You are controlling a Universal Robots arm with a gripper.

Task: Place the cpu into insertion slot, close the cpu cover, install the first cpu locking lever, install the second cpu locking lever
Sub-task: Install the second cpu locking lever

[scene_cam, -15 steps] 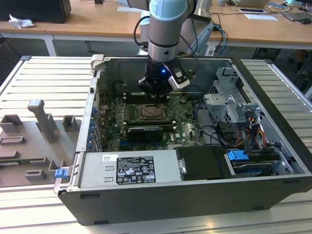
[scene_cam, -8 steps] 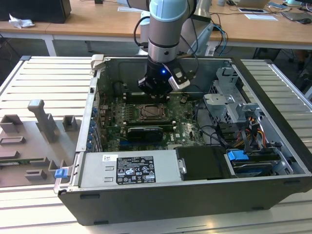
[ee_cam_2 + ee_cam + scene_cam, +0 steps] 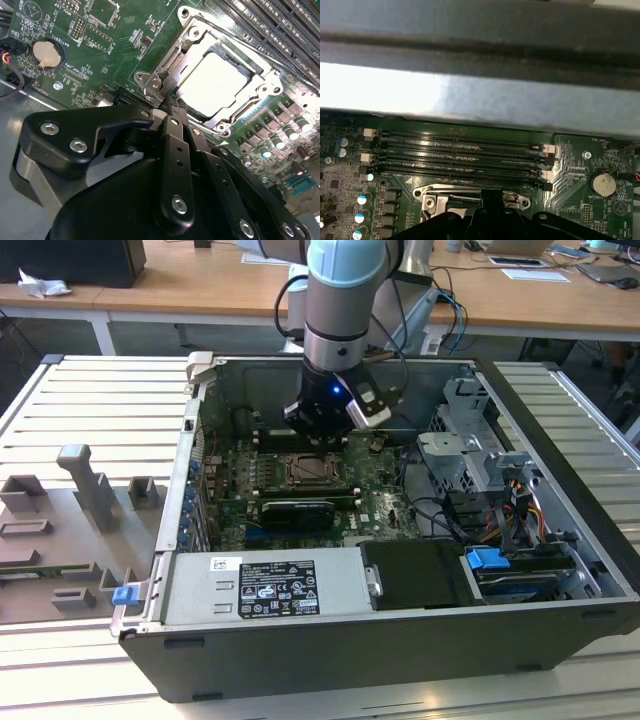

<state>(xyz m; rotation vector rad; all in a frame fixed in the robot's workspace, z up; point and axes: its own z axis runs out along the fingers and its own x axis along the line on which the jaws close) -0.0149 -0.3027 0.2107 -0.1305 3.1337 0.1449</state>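
Observation:
The cpu lies in the insertion slot on the green board, its pale square top showing through the window of the cpu cover. The silvery cover lies flat over the socket. In the second wrist view my gripper is shut, its two black fingers pressed side by side. Their tips rest at the near corner of the cover's frame. In the exterior view the gripper hangs just above the socket's far edge. The first wrist view shows the cover's edge beside the gripper's black body.
Long memory slots run beside the socket. A coin battery sits on the board. A black card, power supply, drive cage and cables crowd the case. The case wall stands close behind. Grey fixtures are outside.

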